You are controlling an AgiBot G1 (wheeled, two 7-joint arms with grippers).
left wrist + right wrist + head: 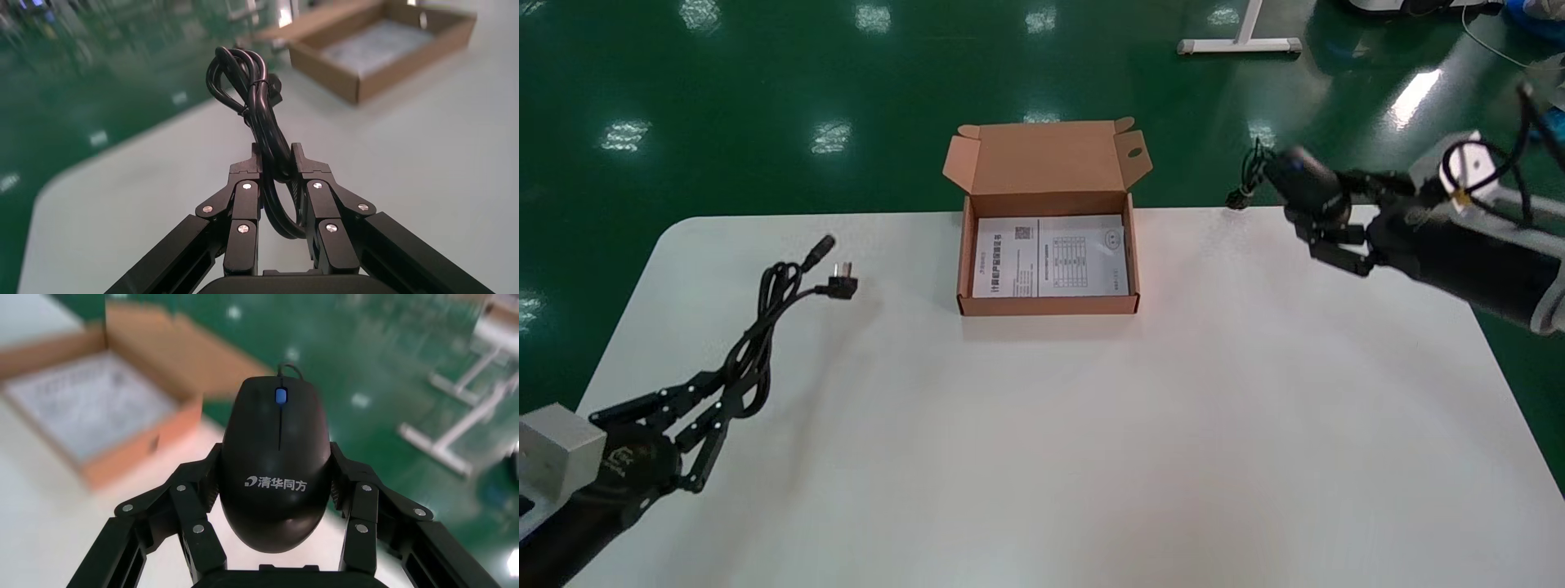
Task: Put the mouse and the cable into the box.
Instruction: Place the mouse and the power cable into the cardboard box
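An open cardboard box sits at the table's far middle with a printed sheet inside; it also shows in the wrist views. A bundled black power cable is held up on the left, plugs pointing toward the box. My left gripper is shut on the cable's near loop. A black mouse with a blue wheel is held above the table's far right edge, my right gripper shut on its sides. Its thin cord dangles beyond it.
The white table is ringed by green floor. A white stand's foot stands on the floor behind. The box lid stands up at the back, flaps out to both sides.
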